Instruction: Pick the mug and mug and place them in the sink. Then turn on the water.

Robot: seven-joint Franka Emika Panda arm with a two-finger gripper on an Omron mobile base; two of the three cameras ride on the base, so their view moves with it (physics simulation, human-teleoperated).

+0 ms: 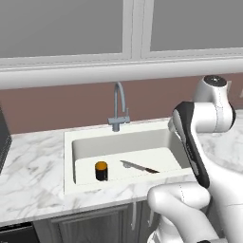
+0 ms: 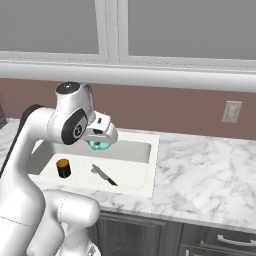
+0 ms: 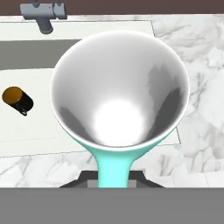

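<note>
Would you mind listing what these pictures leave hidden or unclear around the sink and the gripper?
- Gripper fingers: the hand view has the teal mug covering them; the right base view shows them too small to judge.
- Sink right end: left base view, behind the arm.
- Faucet lever position: too small.
- Black mug handle: not discernible in base views.

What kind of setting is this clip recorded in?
A simulated home kitchen, most likely: a white sink sunk in a marble counter, a gooseneck faucet behind it, a knife in the basin, and dark cabinets below.
</note>
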